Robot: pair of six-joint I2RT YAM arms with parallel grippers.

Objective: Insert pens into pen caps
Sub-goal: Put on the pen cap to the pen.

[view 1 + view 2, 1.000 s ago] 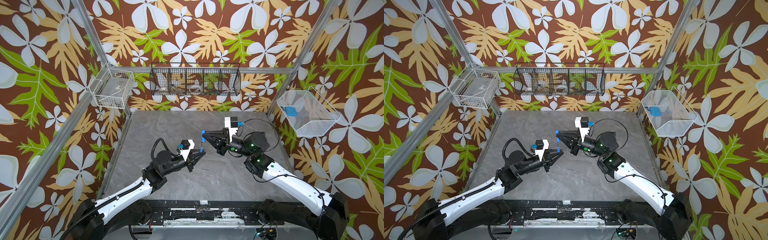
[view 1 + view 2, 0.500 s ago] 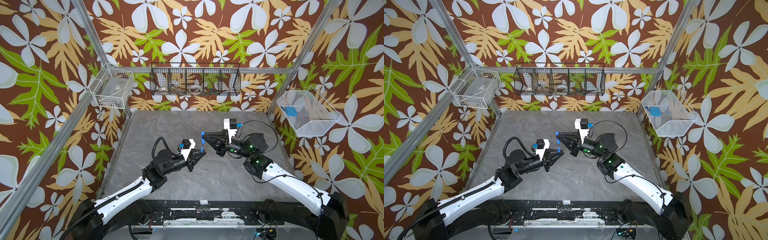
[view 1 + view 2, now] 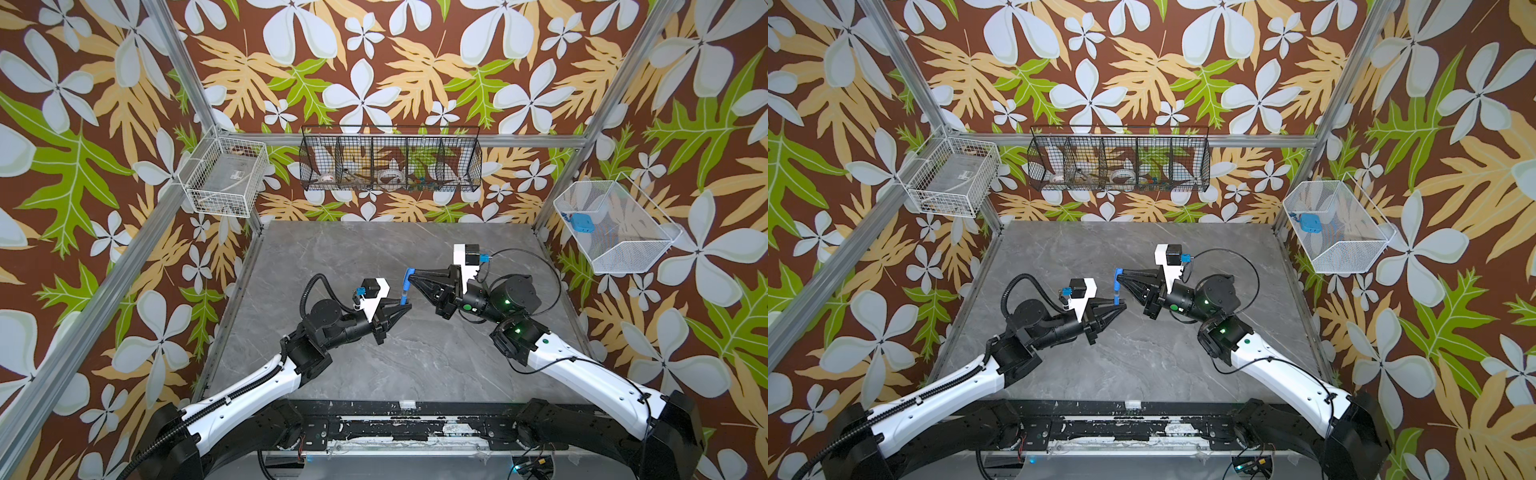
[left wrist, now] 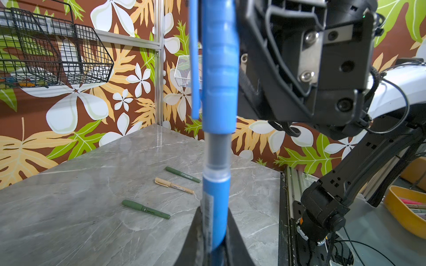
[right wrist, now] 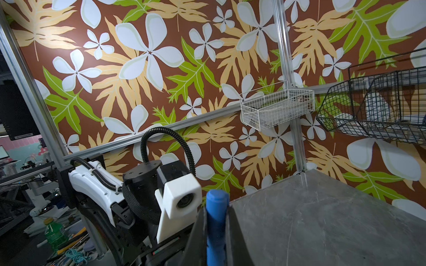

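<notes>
My left gripper (image 4: pixel 213 230) is shut on a blue pen (image 4: pixel 215 207), which stands straight out from its jaws. The pen's front end sits inside a blue pen cap (image 4: pixel 220 69), and a grey section of the pen still shows between the two. My right gripper (image 5: pixel 215 230) is shut on that cap (image 5: pixel 216 218). In both top views the left gripper (image 3: pixel 405 307) and right gripper (image 3: pixel 411 276) meet tip to tip above mid-table, cap (image 3: pixel 1117 282) over pen (image 3: pixel 1116 298). Two green pens (image 4: pixel 145 209) (image 4: pixel 183 174) and a tan pen (image 4: pixel 174 185) lie on the table beyond.
A black wire basket (image 3: pixel 390 164) hangs on the back wall and a white one (image 3: pixel 224 178) at the back left. A mesh basket (image 3: pixel 615 226) on the right wall holds a blue item. The grey table (image 3: pixel 374 374) is walled on three sides.
The right gripper with the cap has edged slightly toward the left gripper. The left arm has hardly moved.
</notes>
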